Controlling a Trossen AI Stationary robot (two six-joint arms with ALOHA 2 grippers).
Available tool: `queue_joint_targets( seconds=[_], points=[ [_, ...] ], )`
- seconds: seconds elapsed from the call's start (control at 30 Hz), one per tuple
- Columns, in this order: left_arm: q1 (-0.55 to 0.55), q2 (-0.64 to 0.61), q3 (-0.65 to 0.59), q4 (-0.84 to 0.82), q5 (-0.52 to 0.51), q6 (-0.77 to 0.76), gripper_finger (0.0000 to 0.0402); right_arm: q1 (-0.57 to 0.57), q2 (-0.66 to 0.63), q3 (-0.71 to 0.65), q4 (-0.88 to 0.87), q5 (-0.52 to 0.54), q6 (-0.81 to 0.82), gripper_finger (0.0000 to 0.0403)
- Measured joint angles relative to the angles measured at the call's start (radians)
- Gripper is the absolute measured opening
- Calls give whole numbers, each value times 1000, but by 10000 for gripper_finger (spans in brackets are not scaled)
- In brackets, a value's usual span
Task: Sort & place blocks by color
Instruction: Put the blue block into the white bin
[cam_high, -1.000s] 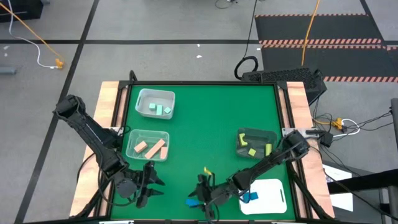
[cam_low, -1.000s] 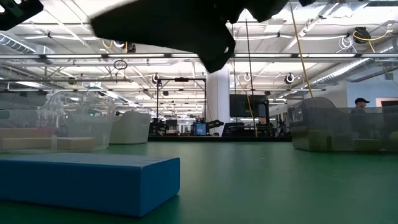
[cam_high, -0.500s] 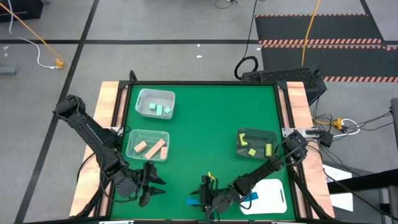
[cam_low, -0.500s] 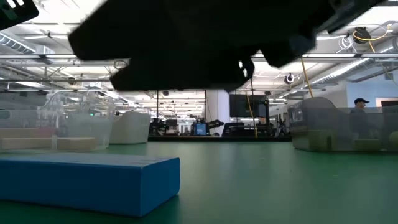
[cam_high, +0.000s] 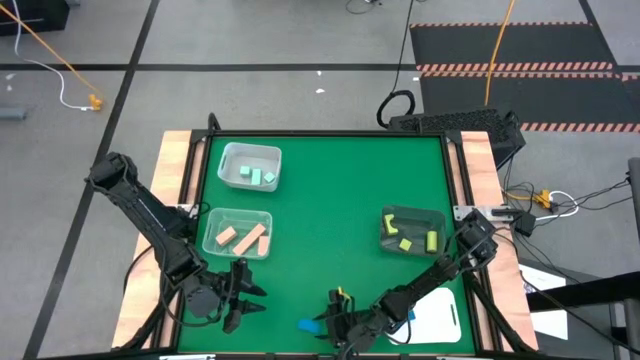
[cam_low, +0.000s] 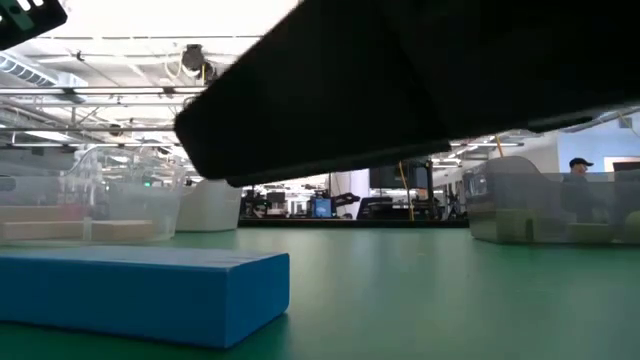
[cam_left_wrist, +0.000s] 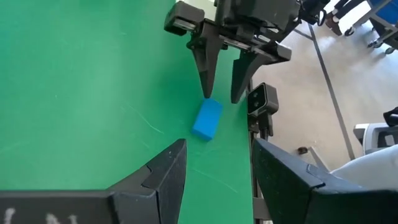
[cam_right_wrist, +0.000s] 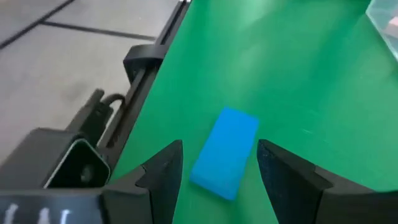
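A blue bar (cam_high: 309, 324) lies flat on the green mat close to the table's near edge, and fills the low view's left (cam_low: 140, 290). My right gripper (cam_high: 326, 325) is open and hangs just over it; in the right wrist view the bar (cam_right_wrist: 225, 152) lies between the two fingers with a gap on each side. The left wrist view shows the same fingers above one end of the bar (cam_left_wrist: 207, 118). My left gripper (cam_high: 243, 296) is open and waits to the bar's left. A second blue block (cam_high: 403, 316) rests on the white tray (cam_high: 440, 318).
Three clear bins stand on the mat. One holds mint green blocks (cam_high: 250, 166), one salmon blocks (cam_high: 237, 236), and one on the right holds yellow-green blocks (cam_high: 410, 232). The table's near edge and its frame (cam_right_wrist: 140, 74) lie right beside the bar. A person (cam_low: 580, 172) stands far off.
My right gripper has moved toward the table's near edge and come over the blue bar, growing large at the top of the low view. The bar has stayed in place.
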Motion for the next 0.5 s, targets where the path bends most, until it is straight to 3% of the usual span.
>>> queue_joint_targets(
  seconds=[0.2,0.33,0.5],
  points=[
    [0,0,0,-1,0,7,184,-26,33,1,4,-127,-26,196],
    [0,0,0,-1,0,6,184,-37,64,1,11,-123,-25,196],
    [0,0,0,-1,0,7,184,-49,68,1,8,-18,7,196]
  ],
)
